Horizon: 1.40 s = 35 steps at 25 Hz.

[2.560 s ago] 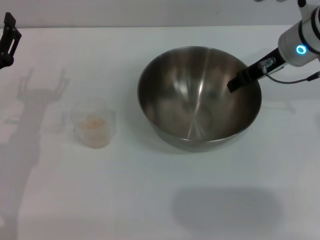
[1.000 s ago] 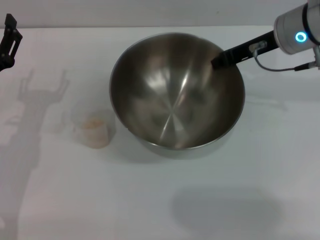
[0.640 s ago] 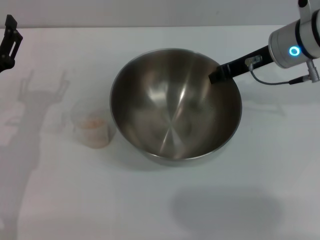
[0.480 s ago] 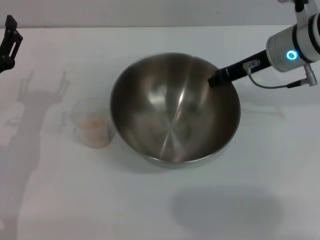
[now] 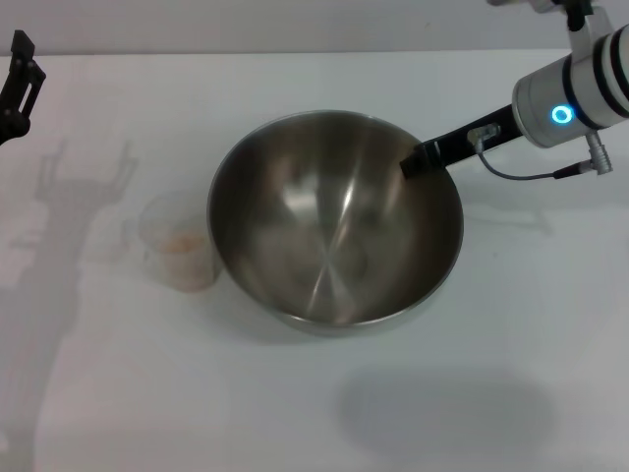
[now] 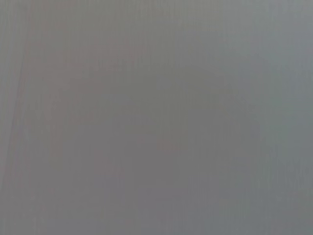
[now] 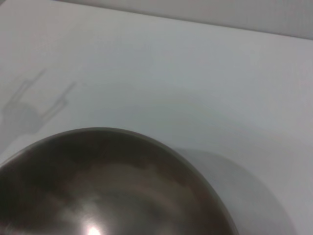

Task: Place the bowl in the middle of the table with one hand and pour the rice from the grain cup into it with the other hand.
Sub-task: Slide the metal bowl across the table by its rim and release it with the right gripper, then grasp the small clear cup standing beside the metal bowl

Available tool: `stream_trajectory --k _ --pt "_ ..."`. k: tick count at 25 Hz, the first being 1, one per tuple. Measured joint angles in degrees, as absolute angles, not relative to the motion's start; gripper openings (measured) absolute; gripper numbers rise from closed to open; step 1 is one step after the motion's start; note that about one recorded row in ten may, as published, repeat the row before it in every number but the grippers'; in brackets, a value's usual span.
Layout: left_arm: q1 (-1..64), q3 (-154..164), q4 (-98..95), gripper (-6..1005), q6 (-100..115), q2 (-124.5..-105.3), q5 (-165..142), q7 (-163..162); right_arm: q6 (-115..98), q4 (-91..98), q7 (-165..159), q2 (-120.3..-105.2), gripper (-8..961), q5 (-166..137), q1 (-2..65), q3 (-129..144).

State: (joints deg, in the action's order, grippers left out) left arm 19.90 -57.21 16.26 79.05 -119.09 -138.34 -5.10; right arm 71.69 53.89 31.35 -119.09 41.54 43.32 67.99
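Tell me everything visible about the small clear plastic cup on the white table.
The small clear plastic grain cup stands upright on the white table, on the robot's left of the large steel bowl, very near its rim; whether they touch cannot be told. Its walls are transparent, with a faint side handle. A modest layer of whitish-beige rice lies inside. No gripper touches it.

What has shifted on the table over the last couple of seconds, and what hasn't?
The right pincer, at the rim of the large stainless-steel bowl, has carried it leftward toward the small clear plastic grain cup; the bowl now nearly meets the cup. The cup with its rice stayed put, and the left pincer remains parked at the white table's far left edge.
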Motion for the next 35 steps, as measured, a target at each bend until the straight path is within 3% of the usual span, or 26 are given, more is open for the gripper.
stream_trajectory --k 10,31,35 --pt "19.7 -57.1 16.3 837 79.3 -119.09 -138.4 -5.2 71.6 53.3 30.9 -119.05 22 41.7 43.9 69.4" --pt "17.9 -56.5 16.9 836 80.4 -119.09 -138.0 -6.8 68.7 66.7 31.2 -119.01 339 39.6 42.9 72.8" --pt "17.5 -56.5 17.0 836 80.9 -119.1 -138.0 -6.8 61.5 72.8 31.5 -119.15 452 38.0 40.4 76.7"
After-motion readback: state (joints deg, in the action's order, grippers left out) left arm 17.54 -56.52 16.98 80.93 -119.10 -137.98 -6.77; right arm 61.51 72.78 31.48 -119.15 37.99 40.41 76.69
